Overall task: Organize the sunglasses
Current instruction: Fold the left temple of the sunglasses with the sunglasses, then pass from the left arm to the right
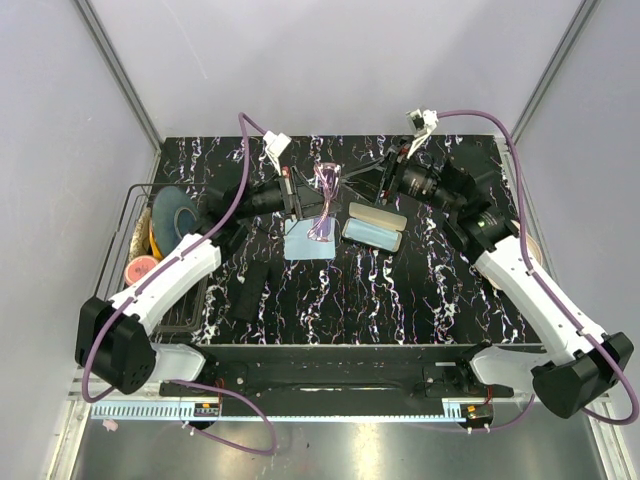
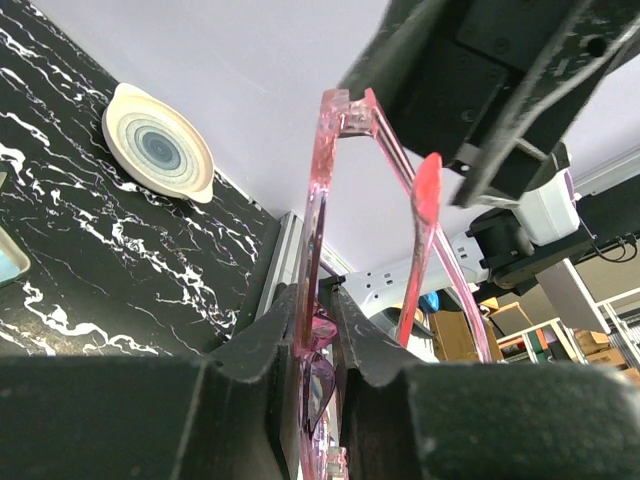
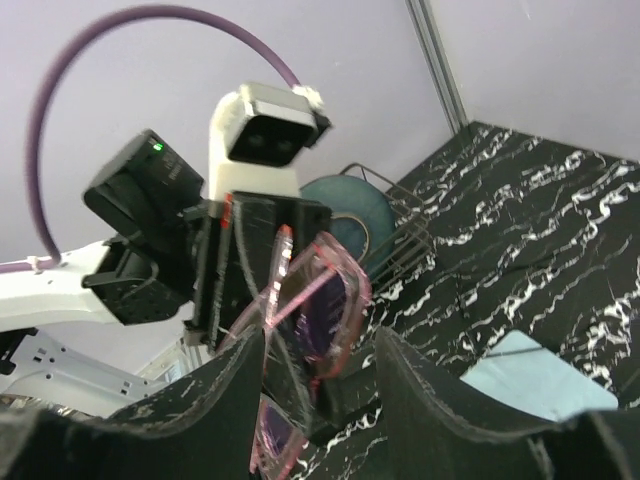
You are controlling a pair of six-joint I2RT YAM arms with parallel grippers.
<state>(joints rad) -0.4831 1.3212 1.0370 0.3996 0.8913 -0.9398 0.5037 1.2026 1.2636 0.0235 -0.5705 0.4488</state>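
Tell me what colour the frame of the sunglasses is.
The sunglasses frame is translucent pink, clearest in the left wrist view.

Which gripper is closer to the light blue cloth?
Left. The left gripper, holding the sunglasses, hovers at the cloth's far edge; the right gripper sits farther right, beyond the open case.

Top external camera: mounted high behind the arm bases, looking down on the whole table [image 1: 420,300]. Left and right wrist cameras: close range, tilted upward, facing each other across the pink sunglasses [image 1: 324,200], which all three views share
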